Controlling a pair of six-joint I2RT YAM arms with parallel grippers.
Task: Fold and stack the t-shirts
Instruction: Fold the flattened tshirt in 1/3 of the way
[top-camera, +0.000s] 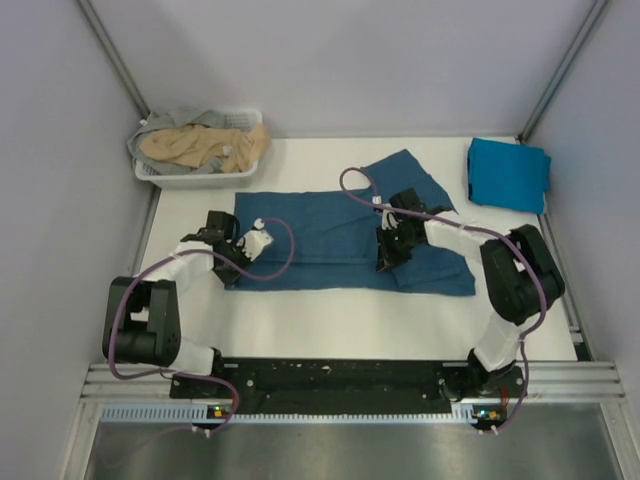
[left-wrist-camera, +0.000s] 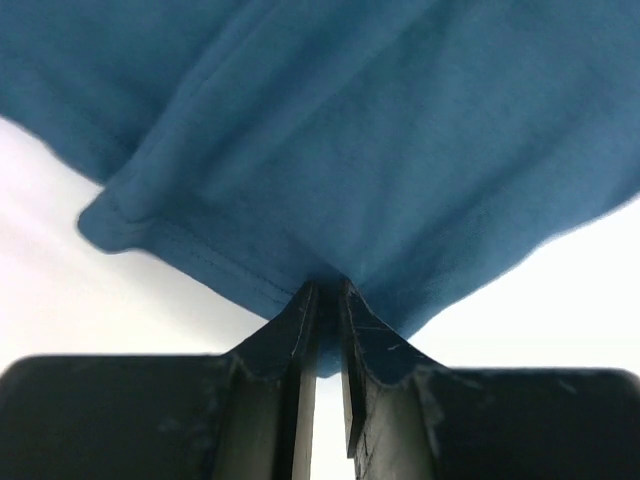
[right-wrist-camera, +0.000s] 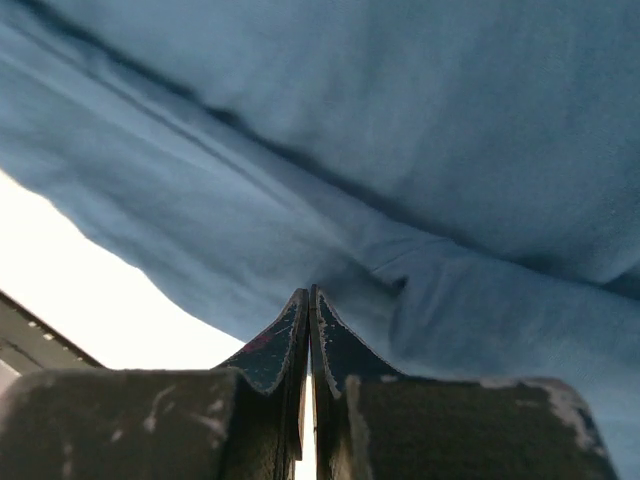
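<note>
1. Worktop (top-camera: 330, 320), white: carrying everything listed below.
2. Dark blue shirt (top-camera: 320, 235): lying spread across the centre of the overhead frame, partly folded lengthwise, one sleeve sticking out toward the upper right.
3. Basket (top-camera: 200, 180), upper left: holding a tan shirt (top-camera: 200, 145) and a grey shirt (top-camera: 180, 120), both crumpled and waiting.
4. Bright blue shirt (top-camera: 507, 173), upper right: sitting folded, starting the stack.
5. Left gripper (left-wrist-camera: 322, 292): pinching the hem at the dark blue shirt's lower left corner, its jaws nearly together on the cloth.
6. Right gripper (right-wrist-camera: 309, 296): pressing down near the shirt's lower middle with its jaws together; whether any cloth is caught between them cannot be told.

Step in hand, as judged: folding the dark blue shirt. The next move is calling for both arms lifting the near edge together and carrying it evenly across, keeping the cloth taut so no wrinkle sets, with a firm hold confirmed on the right side first.
</note>
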